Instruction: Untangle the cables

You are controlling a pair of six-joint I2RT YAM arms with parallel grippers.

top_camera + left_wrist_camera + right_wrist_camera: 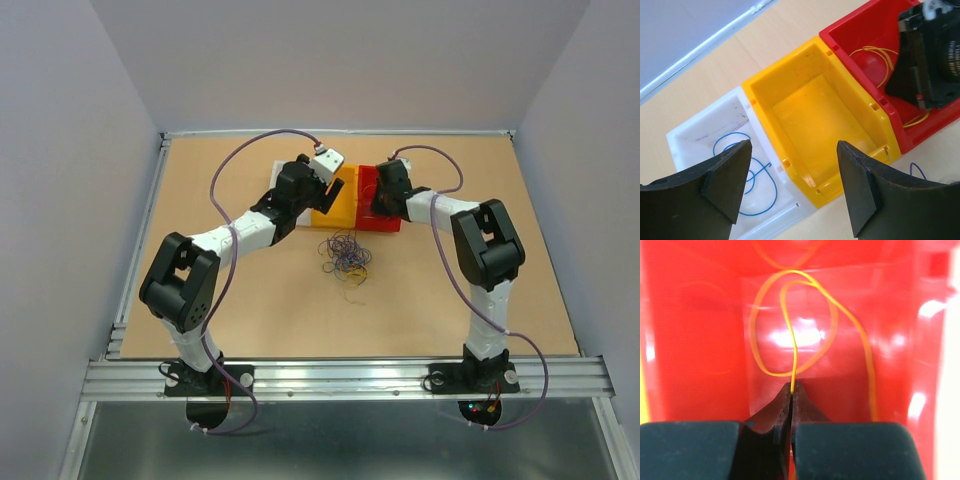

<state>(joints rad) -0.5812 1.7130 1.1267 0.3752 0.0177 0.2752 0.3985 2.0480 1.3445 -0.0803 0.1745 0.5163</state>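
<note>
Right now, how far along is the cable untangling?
Done: blue wire lies in the white bin. In hand: right pincer shut on a yellow wire inside the red bin; left pincer open. Left: the tangle on the table.

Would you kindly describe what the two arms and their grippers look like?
Both the left arm and right arm have white links between bulky black joint housings, with a lavender cable looping along each. The left gripper and right gripper carry broad, matte dark fingers tapering towards the tips; white lettering marks the right one's black body.
</note>
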